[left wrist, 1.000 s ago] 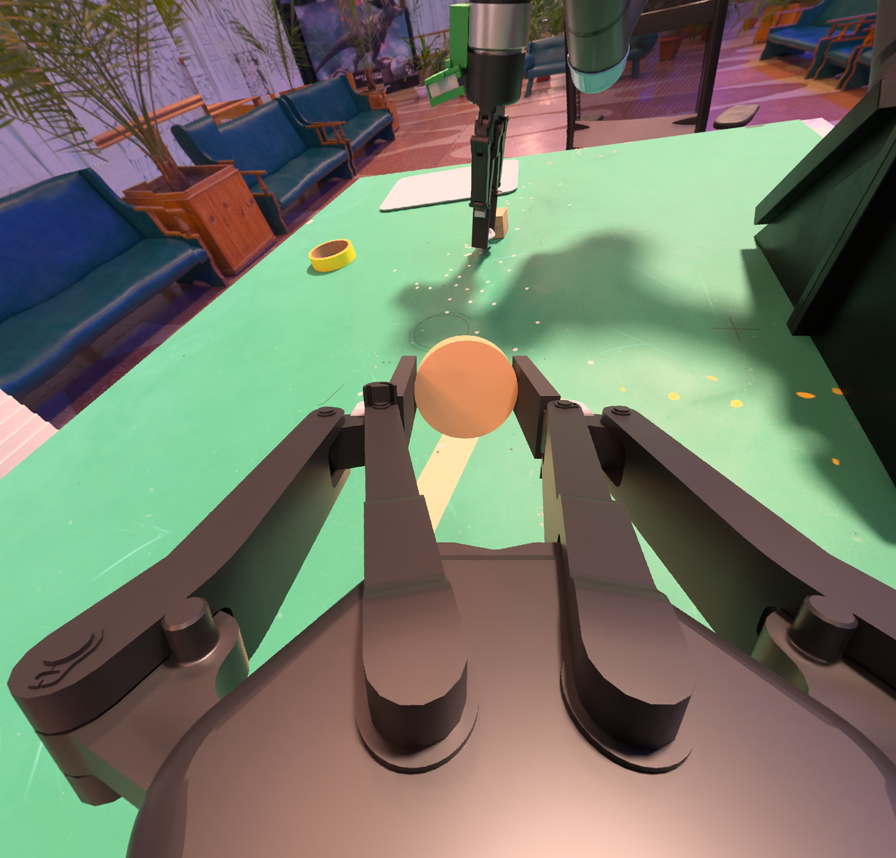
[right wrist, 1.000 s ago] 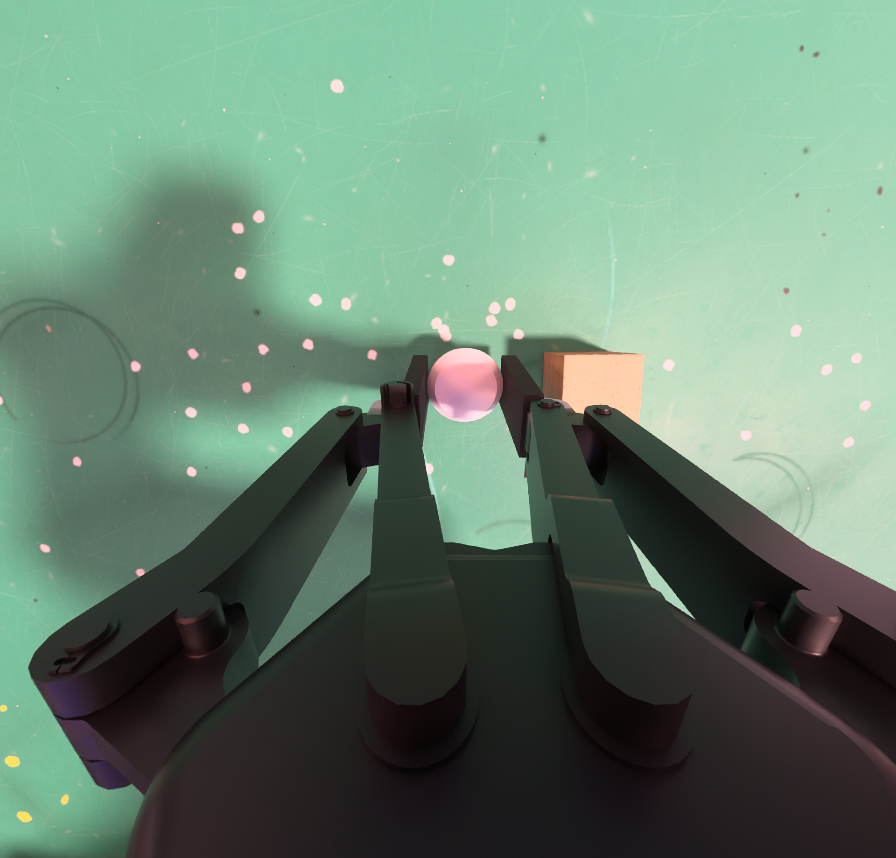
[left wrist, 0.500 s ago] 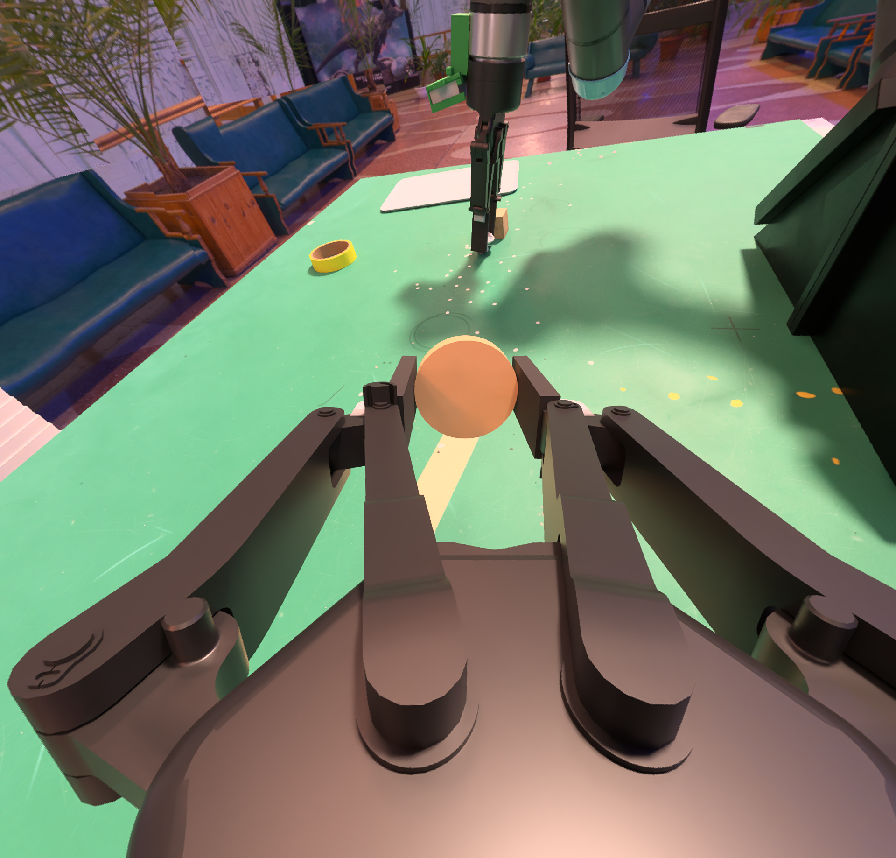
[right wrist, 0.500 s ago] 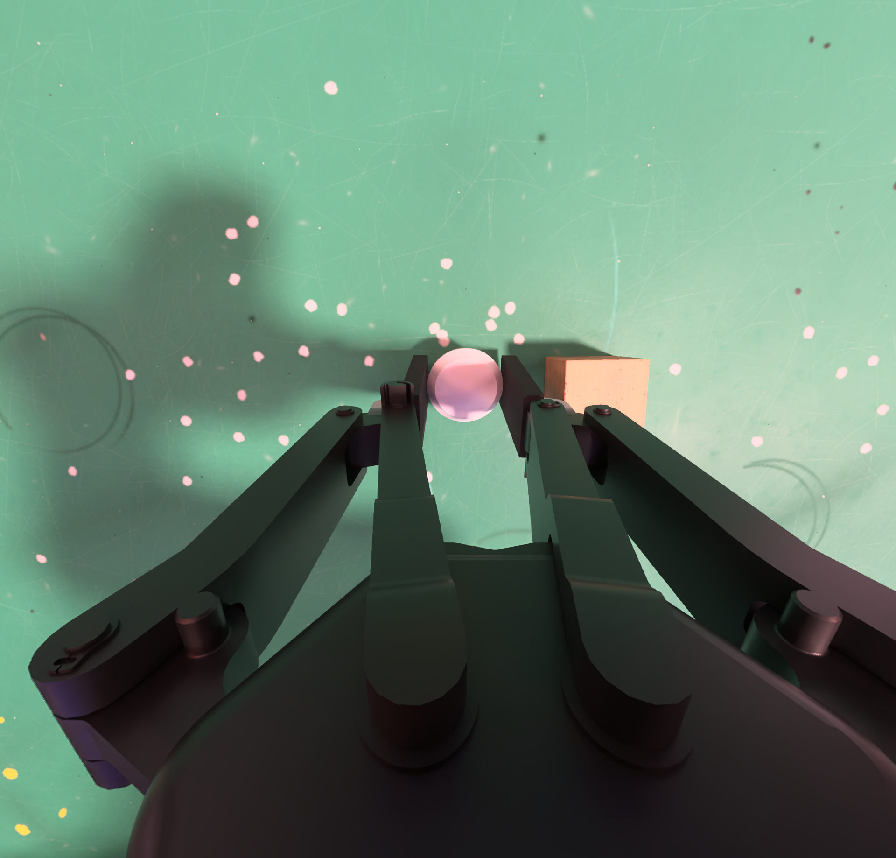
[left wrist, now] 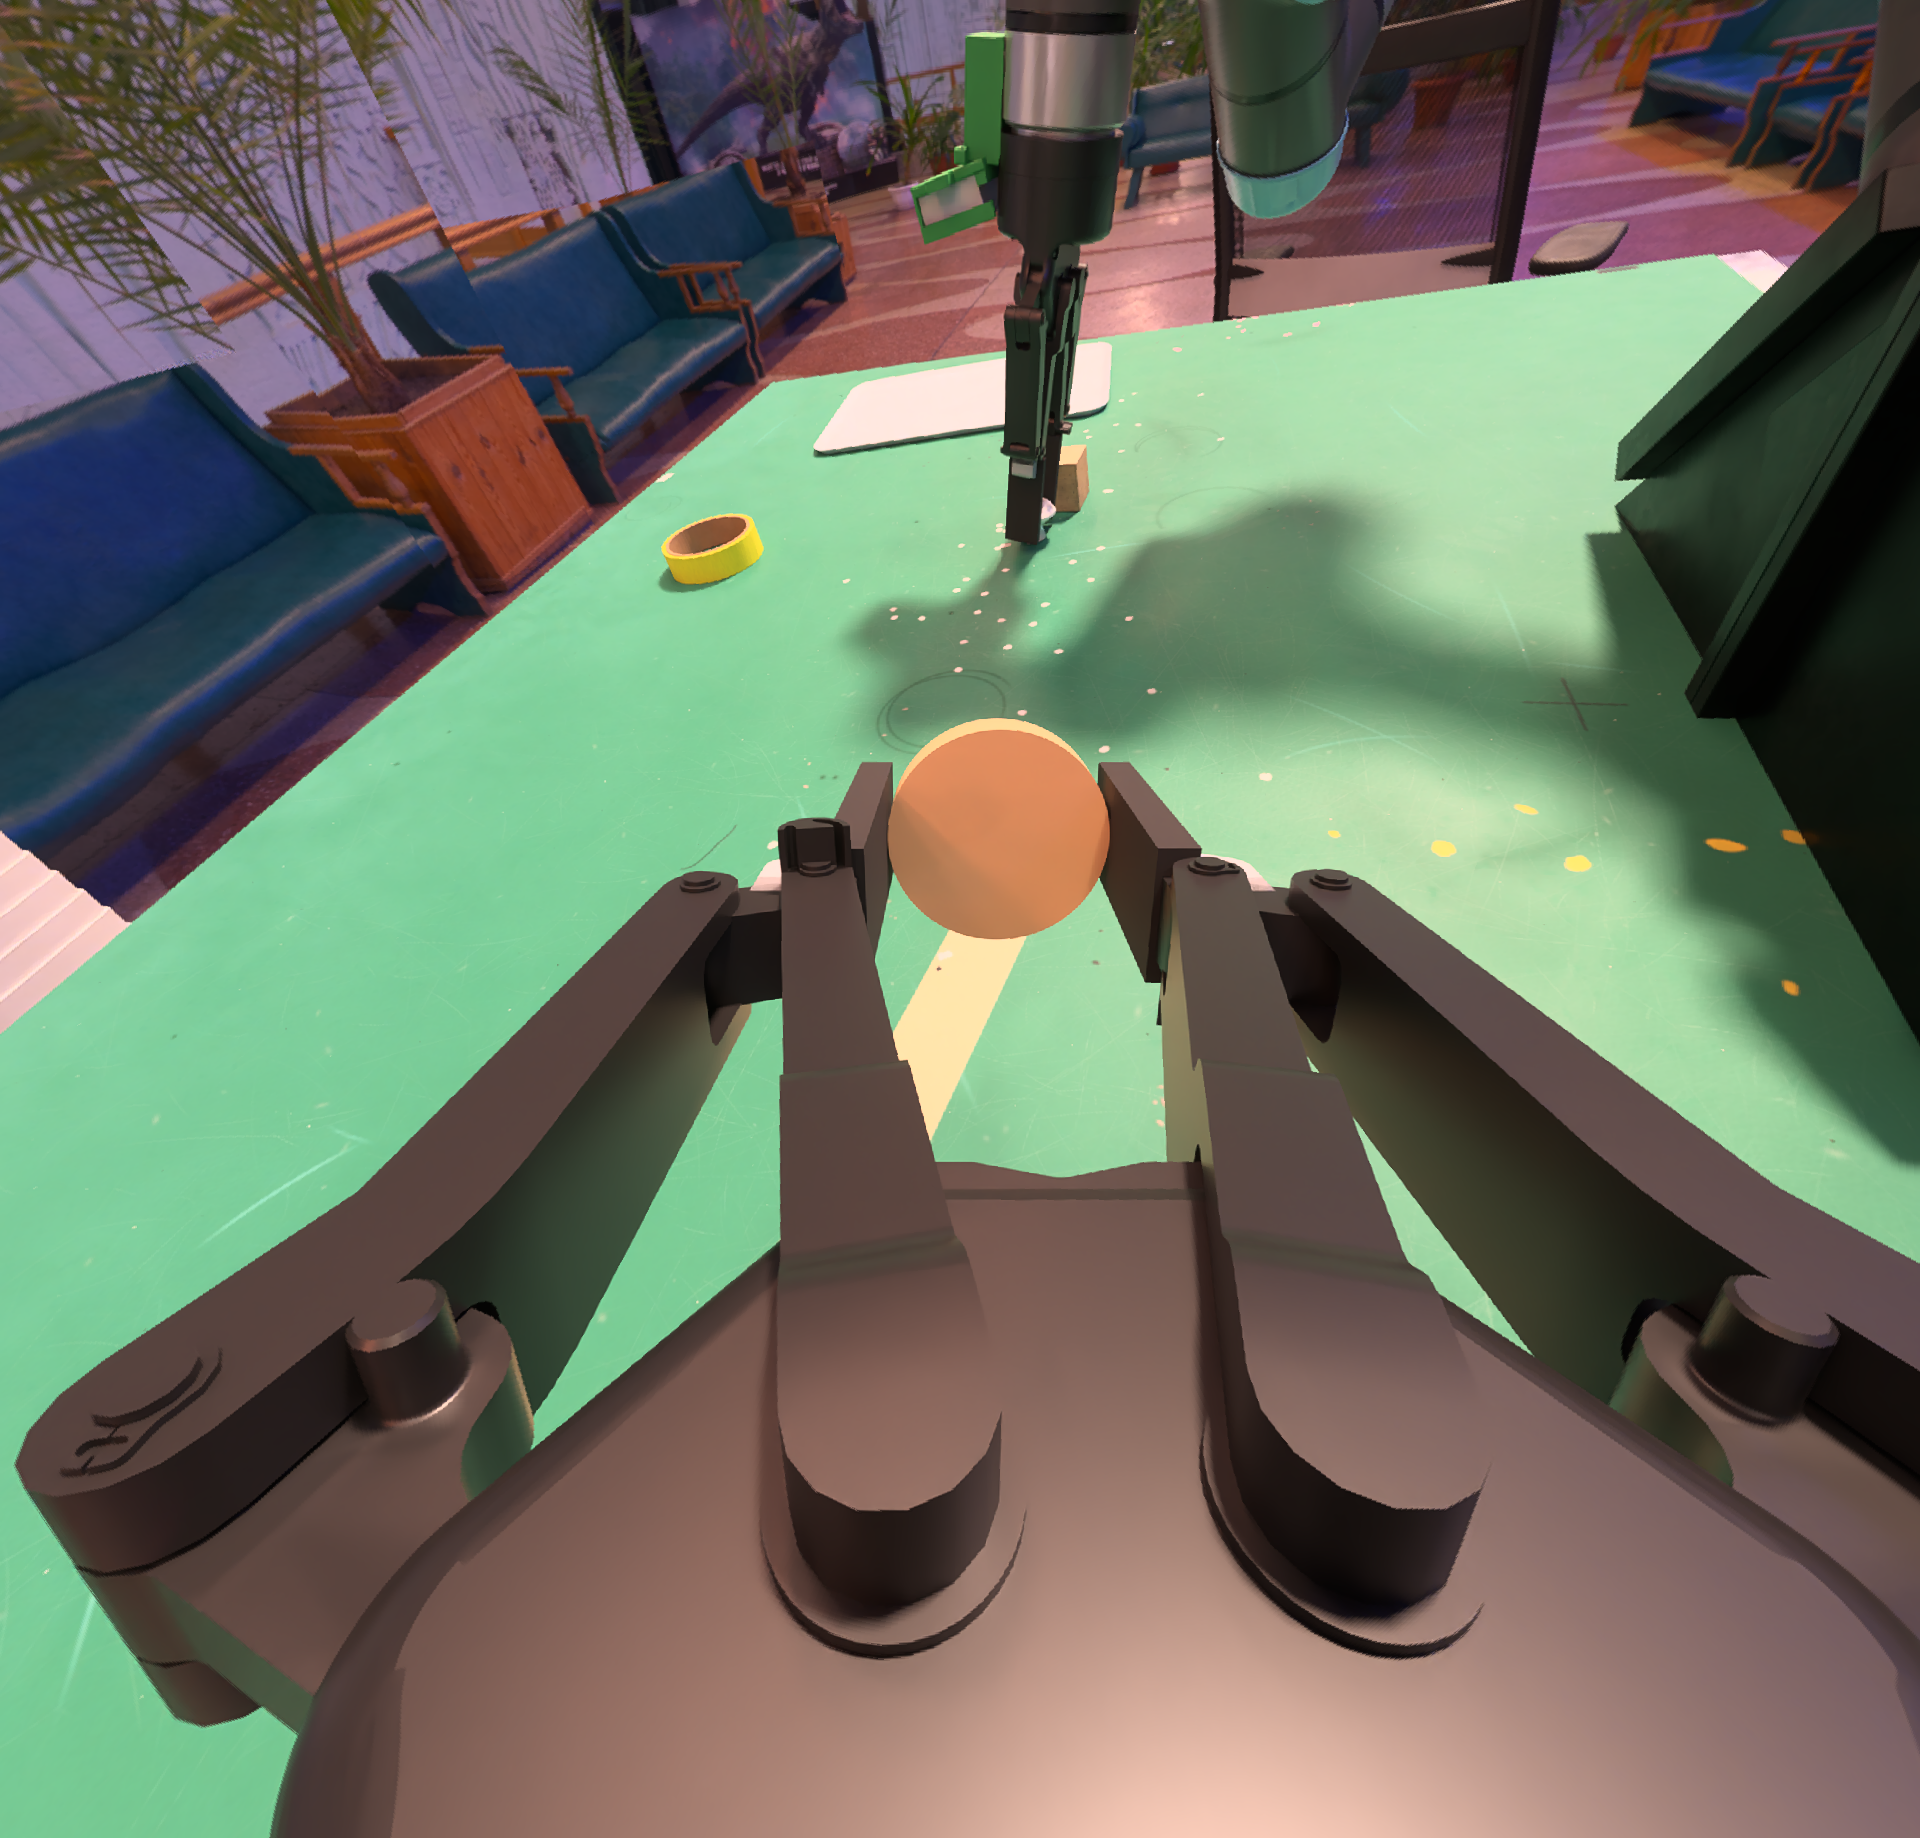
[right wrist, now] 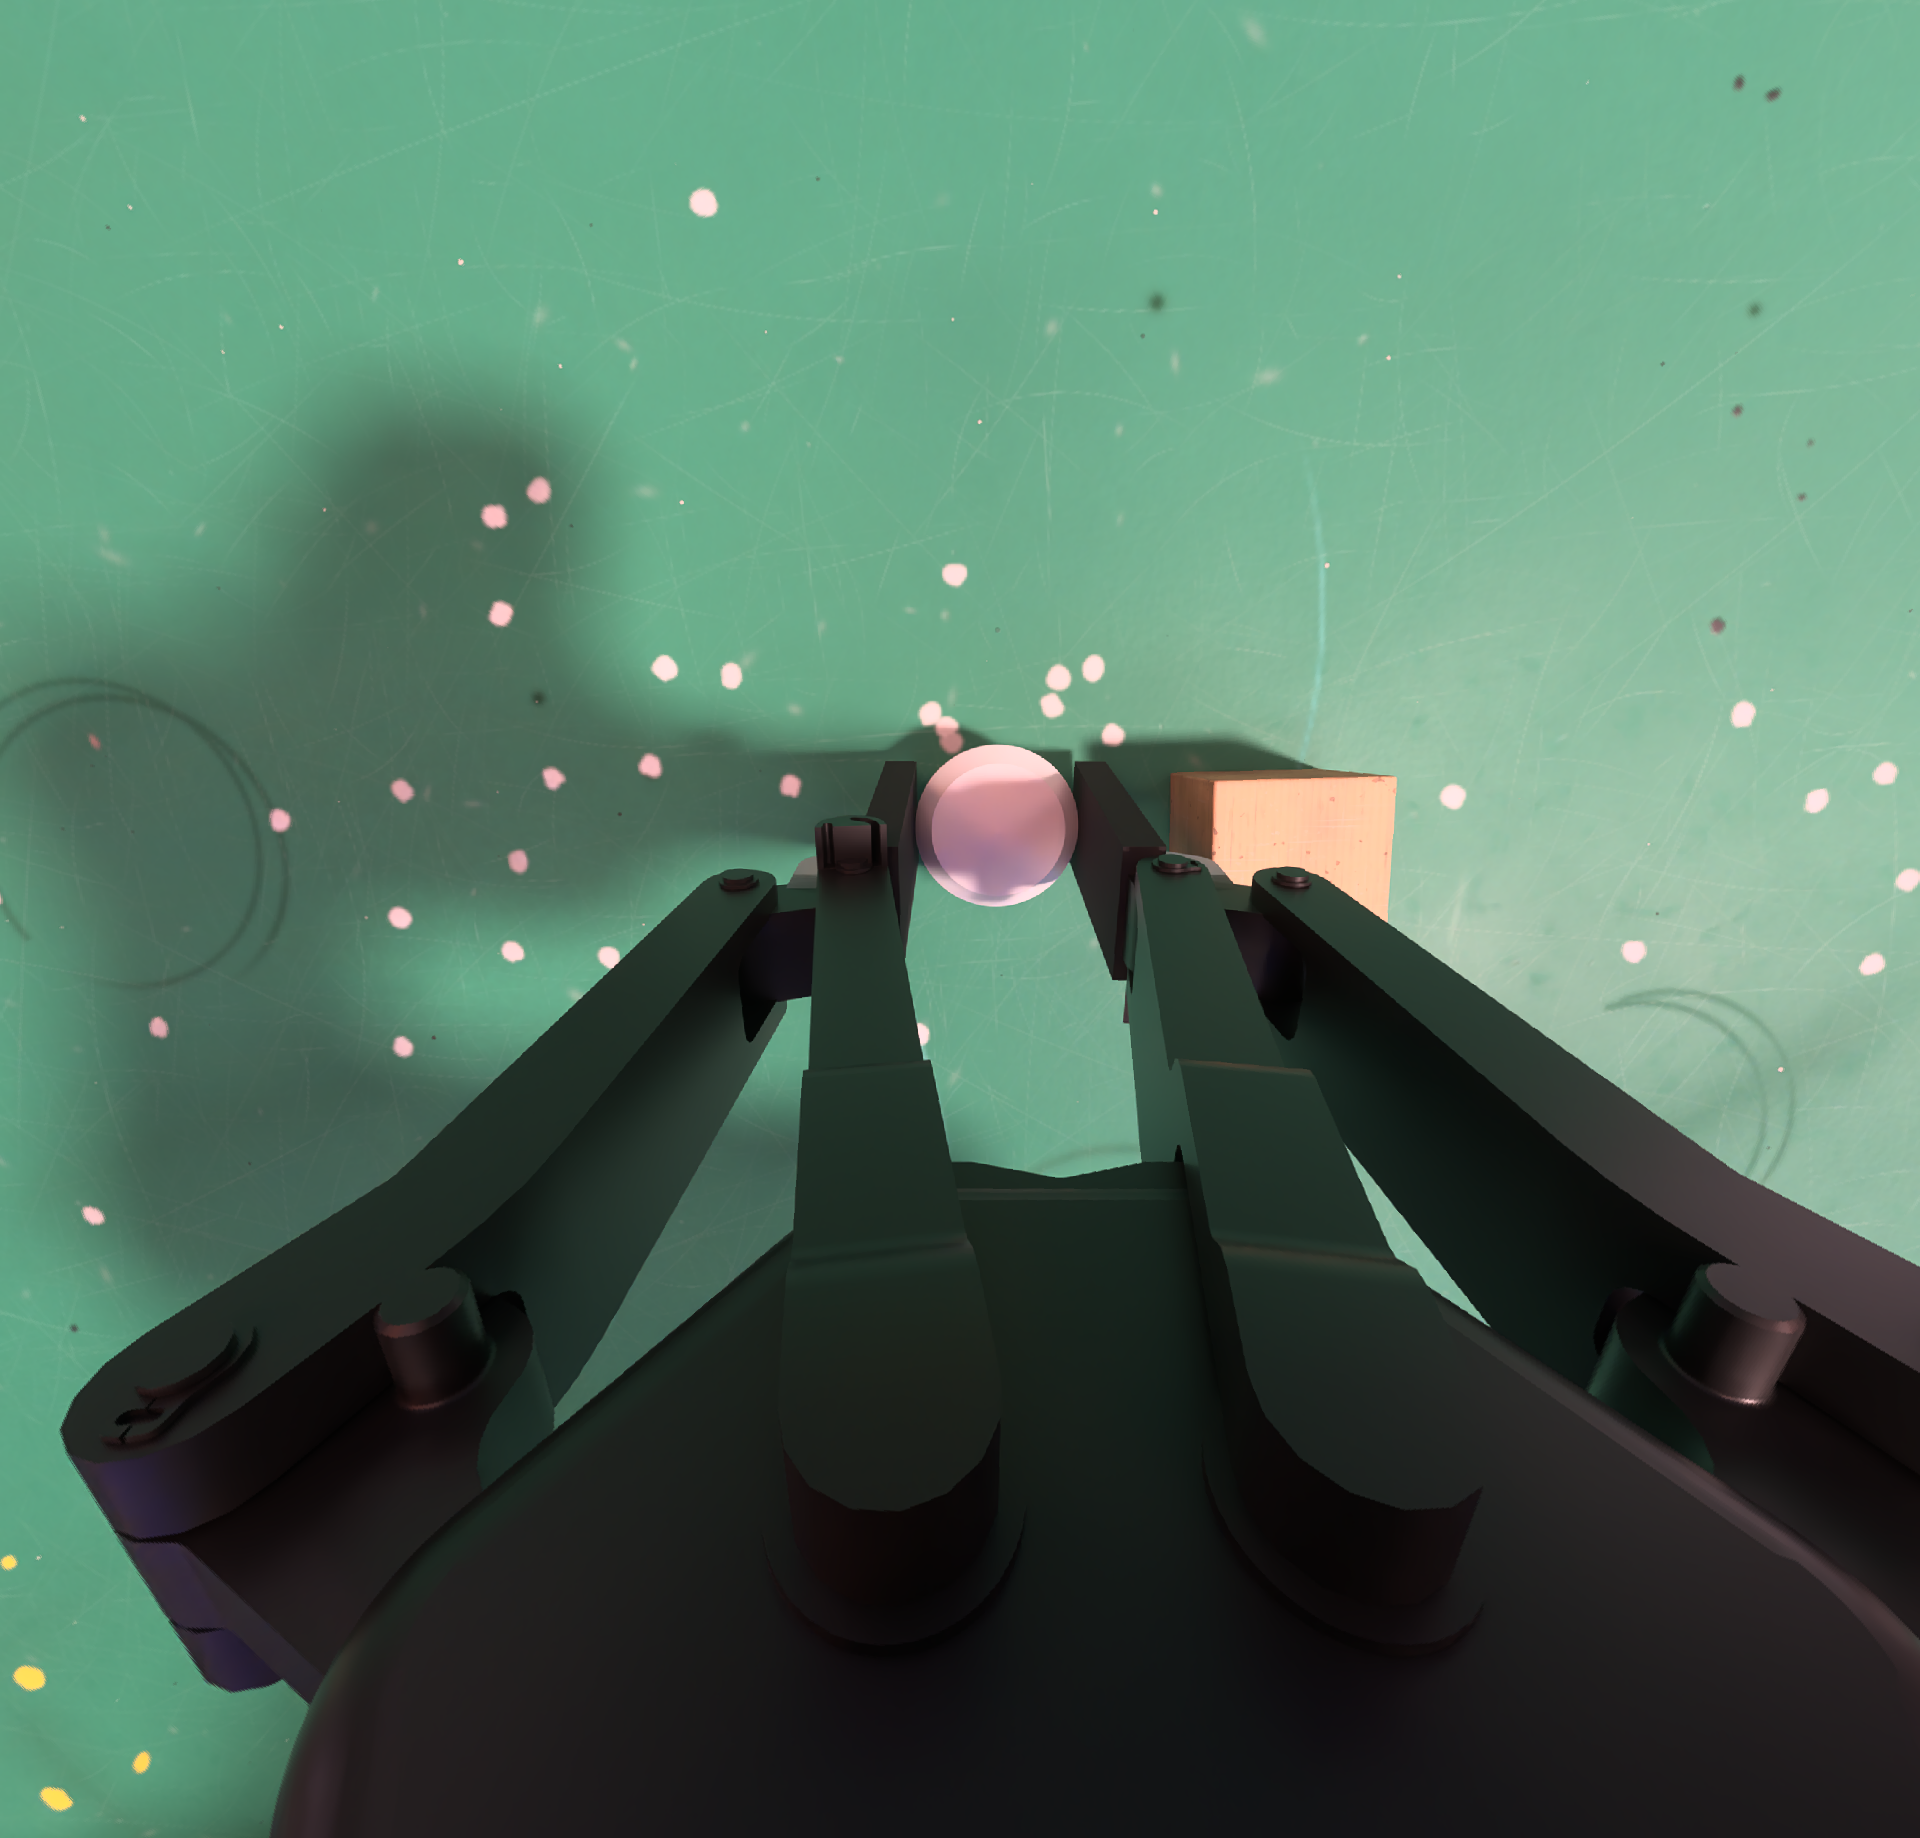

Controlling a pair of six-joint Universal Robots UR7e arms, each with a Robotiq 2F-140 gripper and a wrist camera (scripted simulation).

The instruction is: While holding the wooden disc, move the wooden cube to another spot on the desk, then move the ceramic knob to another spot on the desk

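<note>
My left gripper (left wrist: pixel 997 832) is shut on the round wooden disc (left wrist: pixel 995 853) and holds it above the green desk (left wrist: pixel 520 853). My right gripper (right wrist: pixel 995 817) is shut on the glossy pale pink ceramic knob (right wrist: pixel 995 832), close above the desk. The wooden cube (right wrist: pixel 1288 838) rests on the desk just right of my right fingers. In the left wrist view the right gripper (left wrist: pixel 1029 526) hangs upright far ahead, with the cube (left wrist: pixel 1072 476) beside its tip and the knob (left wrist: pixel 1045 511) a small pale spot.
A yellow tape roll (left wrist: pixel 713 547) lies at the far left of the desk. A white flat board (left wrist: pixel 914 406) lies behind the right gripper. A dark box (left wrist: pixel 1818 541) stands at the right. The desk's left edge drops to the floor.
My right gripper has sunk slightly toward the desk with the knob in it. The left gripper and the disc have not moved.
</note>
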